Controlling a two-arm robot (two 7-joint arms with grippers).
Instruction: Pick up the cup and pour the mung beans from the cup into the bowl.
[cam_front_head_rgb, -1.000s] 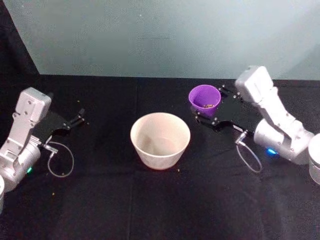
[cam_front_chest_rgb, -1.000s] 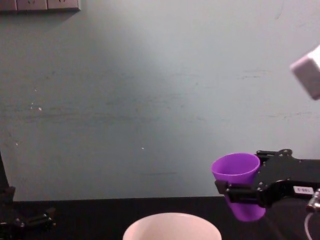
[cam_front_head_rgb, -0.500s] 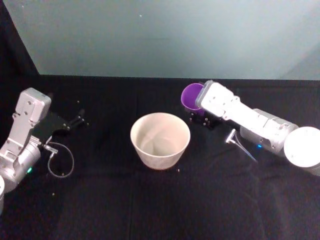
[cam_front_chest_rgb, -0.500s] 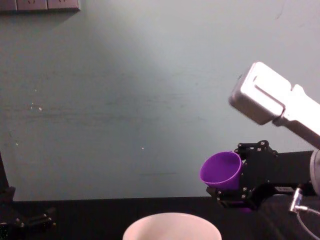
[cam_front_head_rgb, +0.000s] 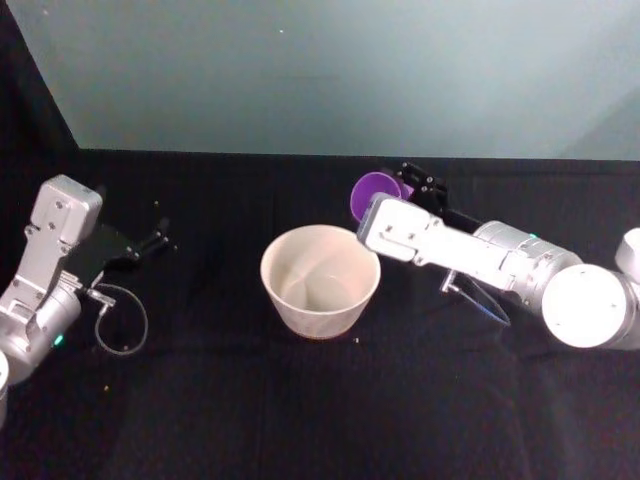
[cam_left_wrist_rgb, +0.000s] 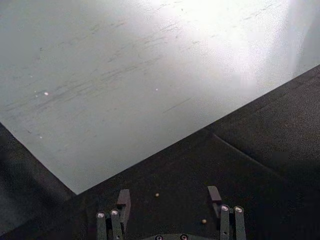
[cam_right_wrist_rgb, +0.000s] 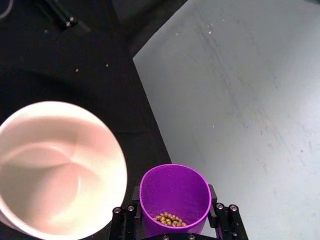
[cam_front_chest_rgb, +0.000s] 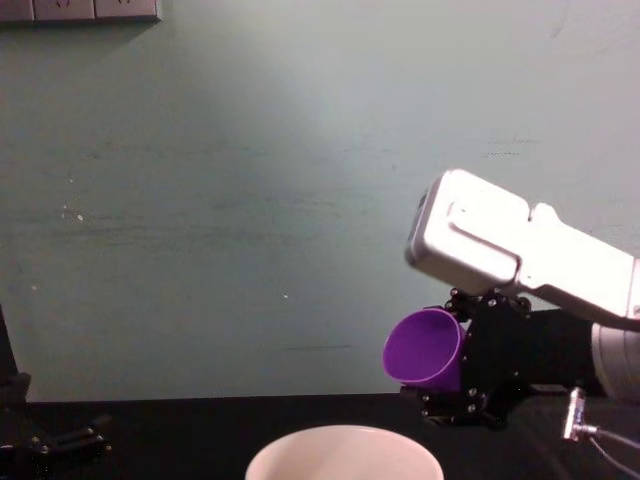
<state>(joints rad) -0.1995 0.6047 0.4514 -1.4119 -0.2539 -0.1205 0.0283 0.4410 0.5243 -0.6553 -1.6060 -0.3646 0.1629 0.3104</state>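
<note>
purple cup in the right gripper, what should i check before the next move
1. Grip: right gripper shut on the small purple plastic cup, a finger on each side: ok.
2. Load: brownish mung beans heaped at the cup's bottom, none at the lip: ok.
3. Target: wide pale pinkish-white bowl upright, inside bare: ok.
4. Aim: cup tilted toward the bowl, but whether its lip is above the bowl's opening: cannot tell.
5. Other arm: left gripper open, parked at the left of the black table, apart from the bowl: ok.
</note>
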